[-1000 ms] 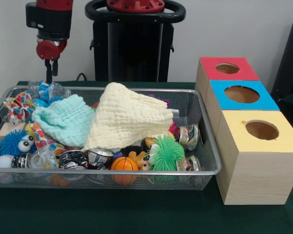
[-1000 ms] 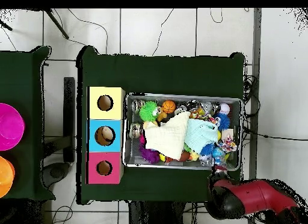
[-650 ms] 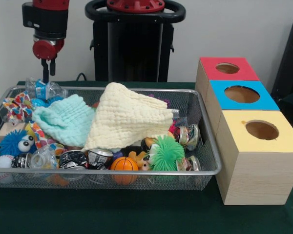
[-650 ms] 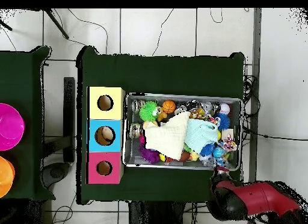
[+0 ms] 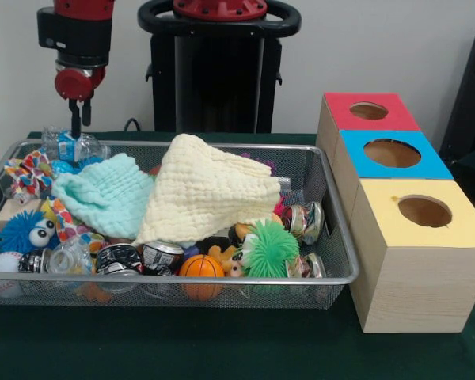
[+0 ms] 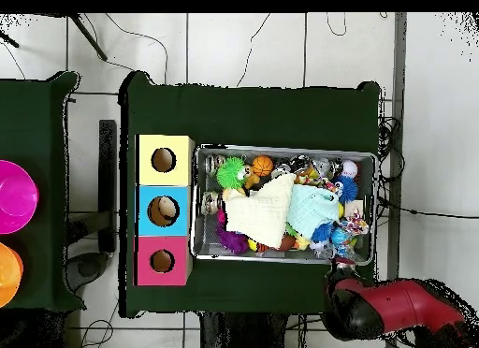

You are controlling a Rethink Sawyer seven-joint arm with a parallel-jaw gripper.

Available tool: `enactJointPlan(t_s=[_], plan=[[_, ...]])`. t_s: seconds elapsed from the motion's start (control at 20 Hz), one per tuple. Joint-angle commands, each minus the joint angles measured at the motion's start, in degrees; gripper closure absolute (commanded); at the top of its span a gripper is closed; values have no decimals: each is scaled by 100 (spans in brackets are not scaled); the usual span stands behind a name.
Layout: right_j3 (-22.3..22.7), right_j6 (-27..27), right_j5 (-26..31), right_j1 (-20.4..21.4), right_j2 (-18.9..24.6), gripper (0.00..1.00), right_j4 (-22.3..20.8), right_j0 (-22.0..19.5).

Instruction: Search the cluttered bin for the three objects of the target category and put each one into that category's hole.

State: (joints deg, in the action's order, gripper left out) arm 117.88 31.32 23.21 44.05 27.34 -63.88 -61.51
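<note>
A wire mesh bin (image 5: 344, 261) holds a heap of toys, cans and cloths. A yellow cloth (image 5: 210, 190) and a mint cloth (image 5: 107, 198) cover its middle. A crushed plastic bottle (image 5: 67, 146) lies at the bin's back left corner. My gripper (image 5: 76, 127) hangs just above that bottle, its thin fingers spread apart with nothing between them. Along the front edge lie crushed cans (image 5: 162, 255), an orange basketball (image 5: 201, 267), a green fuzzy ball (image 5: 269, 249) and a blue fuzzy ball with eyes (image 5: 24, 231). From overhead, the red arm (image 6: 393, 307) reaches to the bin's corner (image 6: 370, 260).
Three wooden boxes with round holes stand in a row beside the bin: red (image 5: 340, 119), blue (image 5: 427, 162), yellow (image 5: 467, 226). A baseball (image 5: 1, 265) sits in the bin's front left corner. Pink and orange round things (image 6: 14, 196) lie on a second table.
The gripper has shifted slightly left above the bin's back corner. The bottle under it now lies a bit lower.
</note>
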Motion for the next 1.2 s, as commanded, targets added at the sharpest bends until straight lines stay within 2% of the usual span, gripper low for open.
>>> enactJointPlan(t_s=[0.05, 0.2, 0.3, 0.4, 0.75, 0.95, 1.2], plan=[[-399, -546, -102, -191, 585, 0, -318, -36], [-233, -1116, 97, -22, 789, 0, -350, -55], [-209, -1824, 478, 3, 939, 0, -294, -90], [-184, -2274, 661, -19, 1128, 0, -193, -179], [-199, -2572, 874, -101, 1311, 0, -104, -337], [-342, -2725, 898, -250, 1374, 0, -188, -397], [-560, -2632, 939, -464, 1288, 0, -240, -426]])
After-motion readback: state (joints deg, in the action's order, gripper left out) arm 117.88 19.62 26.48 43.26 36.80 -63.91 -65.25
